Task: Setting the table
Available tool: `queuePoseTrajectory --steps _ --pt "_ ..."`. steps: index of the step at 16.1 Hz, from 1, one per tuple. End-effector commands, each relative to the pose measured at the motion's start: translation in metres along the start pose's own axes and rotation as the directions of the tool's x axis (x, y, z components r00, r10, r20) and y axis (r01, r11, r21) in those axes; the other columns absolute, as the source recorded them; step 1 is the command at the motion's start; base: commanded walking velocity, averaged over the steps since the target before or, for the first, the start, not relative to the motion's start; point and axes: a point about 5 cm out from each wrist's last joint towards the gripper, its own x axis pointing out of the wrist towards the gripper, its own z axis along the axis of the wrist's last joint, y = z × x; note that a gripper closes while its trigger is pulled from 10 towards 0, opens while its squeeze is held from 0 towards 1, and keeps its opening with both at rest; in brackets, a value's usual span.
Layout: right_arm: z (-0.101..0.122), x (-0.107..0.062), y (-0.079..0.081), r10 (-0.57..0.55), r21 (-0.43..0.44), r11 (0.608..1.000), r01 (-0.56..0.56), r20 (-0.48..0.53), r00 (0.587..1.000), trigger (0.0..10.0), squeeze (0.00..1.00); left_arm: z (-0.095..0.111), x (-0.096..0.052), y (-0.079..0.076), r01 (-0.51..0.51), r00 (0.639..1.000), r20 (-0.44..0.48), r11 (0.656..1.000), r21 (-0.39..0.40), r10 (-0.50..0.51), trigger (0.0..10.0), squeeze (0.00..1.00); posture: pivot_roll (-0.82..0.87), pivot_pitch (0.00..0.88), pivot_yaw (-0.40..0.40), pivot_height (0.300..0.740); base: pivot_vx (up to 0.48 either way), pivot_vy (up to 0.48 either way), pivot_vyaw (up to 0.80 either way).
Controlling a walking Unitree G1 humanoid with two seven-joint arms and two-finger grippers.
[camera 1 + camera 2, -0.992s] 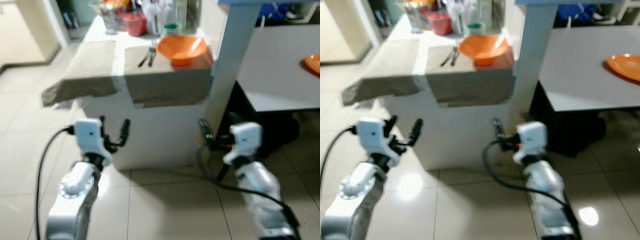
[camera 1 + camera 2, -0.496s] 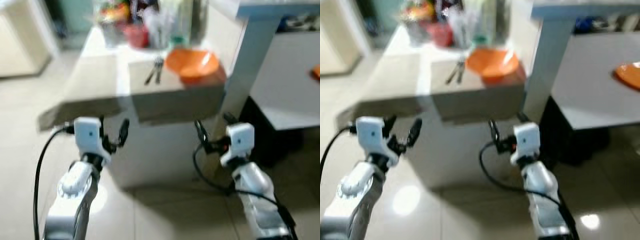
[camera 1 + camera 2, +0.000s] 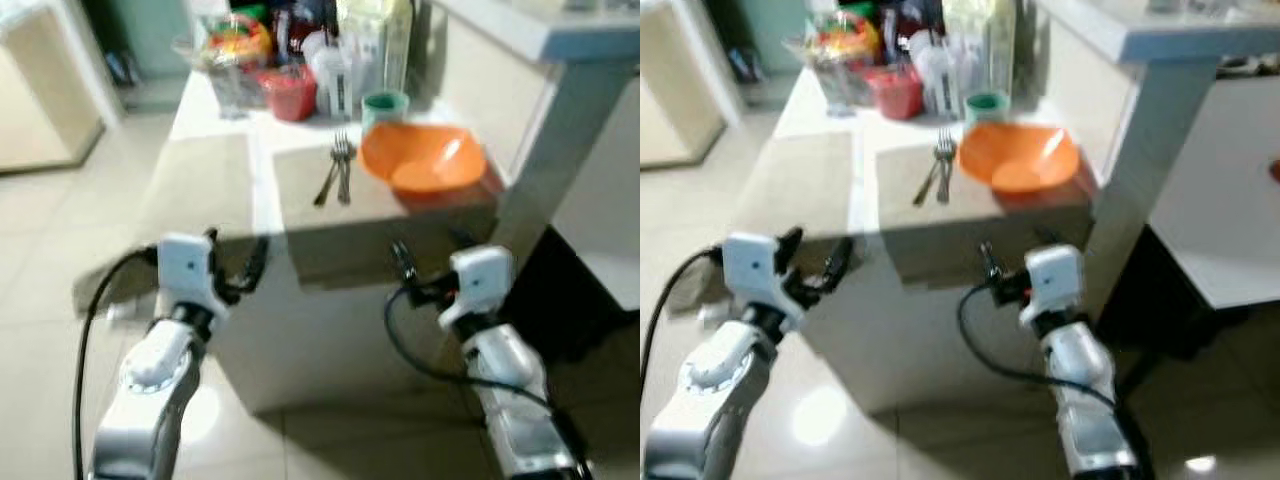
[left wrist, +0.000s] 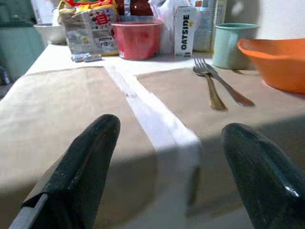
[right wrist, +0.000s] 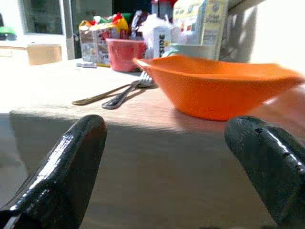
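My left gripper [image 3: 238,262] is raised in front of the desk [image 3: 200,190], fingers spread wide, nothing held. My right gripper [image 3: 428,262] is raised level with the near desk edge, fingers also wide apart, empty. Both are short of the desk top, touching nothing.

Beyond the right gripper, close to the desk's near right corner: orange bowl [image 5: 217,86], upright and empty as far as I can see. Just beside it, toward my left: a fork and a spoon lying together on a brown placemat [image 4: 224,112], tines pointing away from me. A second brown mat [image 4: 57,119] lies left of it, with a white strip of desk between them.

Behind the fork and spoon: pale green cup [image 4: 230,45], red tub [image 4: 137,39], white carton [image 4: 185,31], a printed bag of snacks [image 4: 88,31], taller cartons at the back.

Step in hand, as I judge it: approach, pre-grasp. Nothing picked up yet. The bowl sits ahead and to the right of the right gripper, and the fork and spoon, ahead-left of that gripper, look the likely first items; next move calls for raising and reaching over the edge, fingers straddling the handles. The fork and spoon lie flat and would need a low pinch.

Writing: the white carton reads "OATSIDE", running vertically. The bag's print is too small to read.
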Motion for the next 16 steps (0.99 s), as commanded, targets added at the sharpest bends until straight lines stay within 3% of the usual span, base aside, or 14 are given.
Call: queuePoseTrajectory --steps 1,8,11,15,16 --pt "0.001 -0.001 -0.007 -0.014 -0.029 0.999 0.014 0.003 1.000 10.0 0.00 0.004 0.002 -0.006 0.024 1.000 0.009 1.000 -0.004 -0.024 10.0 0.00 -0.16 0.000 0.092 0.740 0.458 0.000 0.00" --pt "0.010 0.002 0.002 0.071 0.010 0.997 -0.071 0.021 0.997 10.0 0.00 0.003 0.002 -0.002 0.008 1.000 0.004 1.000 -0.002 -0.008 10.0 0.00 -0.16 0.000 0.100 0.740 0.000 0.000 0.00" --pt "0.024 0.010 0.006 0.113 0.086 0.989 -0.117 0.047 0.992 10.0 0.00 0.004 0.003 -0.001 0.006 1.000 0.003 1.000 0.001 -0.006 10.0 0.00 -0.17 0.000 0.107 0.740 0.000 0.000 0.00" --pt "0.053 0.029 0.010 0.238 0.257 0.932 -0.257 0.105 0.966 10.0 0.00 0.004 0.004 0.000 0.017 1.000 -0.002 1.000 0.006 -0.017 10.0 0.00 -0.17 0.000 0.116 0.740 0.000 0.000 0.00" --pt "0.058 0.031 0.008 0.238 0.263 0.929 -0.260 0.112 0.965 10.0 0.00 0.004 0.004 -0.001 0.019 1.000 -0.002 1.000 0.006 -0.019 10.0 0.00 -0.17 0.000 0.116 0.740 0.000 0.000 0.00"
